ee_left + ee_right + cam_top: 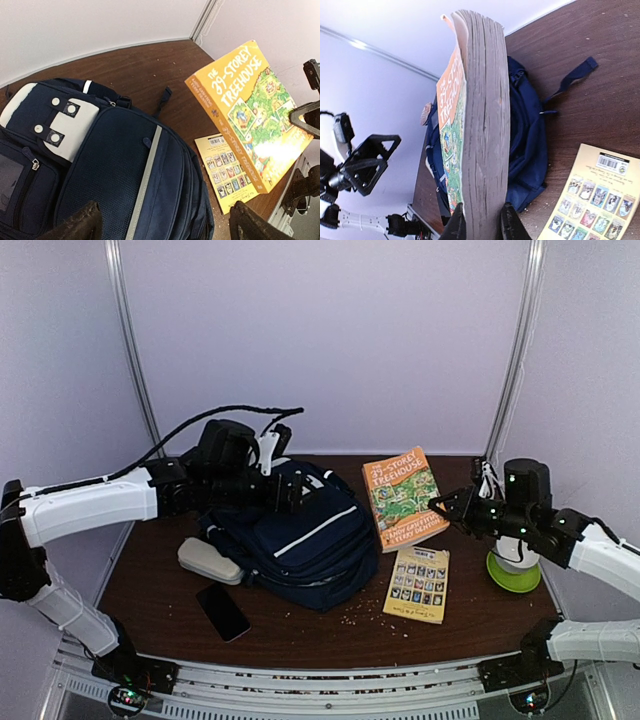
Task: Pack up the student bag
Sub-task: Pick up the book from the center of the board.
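Right gripper (481,224) clamped on the orange book (482,125) — book tilted up, left gripper (165,220) spread wide, empty — student bag (115,165) just beneath it.

The left arm (90,505) and right arm (612,562) are both wearing smooth white shells between bulky black joints. A thin black cable (215,412) is looping off the left arm's far end. Small green lights (511,478) are glowing on the right arm's black joints. The left gripper (292,492) and right gripper (438,508) are showing as black, angular frames, and the left one's fingers (82,222) are looking dark and rough. Black bases (135,672) are anchoring both arms at the near edge, with tiny lights shining below them.
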You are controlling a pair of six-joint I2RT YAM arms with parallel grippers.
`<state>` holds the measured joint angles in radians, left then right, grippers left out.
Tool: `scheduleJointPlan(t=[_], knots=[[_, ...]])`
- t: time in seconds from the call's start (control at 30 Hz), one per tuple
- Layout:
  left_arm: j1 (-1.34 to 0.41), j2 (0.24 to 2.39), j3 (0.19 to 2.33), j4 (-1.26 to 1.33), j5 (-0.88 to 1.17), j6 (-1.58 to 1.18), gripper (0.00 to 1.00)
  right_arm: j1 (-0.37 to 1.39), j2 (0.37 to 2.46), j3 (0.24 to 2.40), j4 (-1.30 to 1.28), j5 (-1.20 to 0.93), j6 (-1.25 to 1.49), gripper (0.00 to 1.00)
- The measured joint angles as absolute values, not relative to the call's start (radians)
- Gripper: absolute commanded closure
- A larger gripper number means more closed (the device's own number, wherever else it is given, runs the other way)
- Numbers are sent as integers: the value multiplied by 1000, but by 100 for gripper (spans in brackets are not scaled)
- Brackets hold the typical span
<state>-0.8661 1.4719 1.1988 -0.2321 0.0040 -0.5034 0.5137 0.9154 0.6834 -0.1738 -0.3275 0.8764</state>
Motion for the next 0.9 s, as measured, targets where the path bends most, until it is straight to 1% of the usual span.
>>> scheduleJointPlan(t=[0.13,0.2,0.53,0.8,0.9], knots=[[-866,1458,1199,-214,69,-500,3,560,894,674,-132,-412,825,100],[-866,1454,1198,-186,127,-510,2,582,878,661,-105,-451,810,100],[-855,1434,1120,52,350,-738,2,611,853,646,51,-504,819,100],[-841,1449,1111,177,435,-874,2,641,867,646,134,-527,820,100],[-839,1478,1111,215,461,-912,5,655,878,646,159,-538,823,100]])
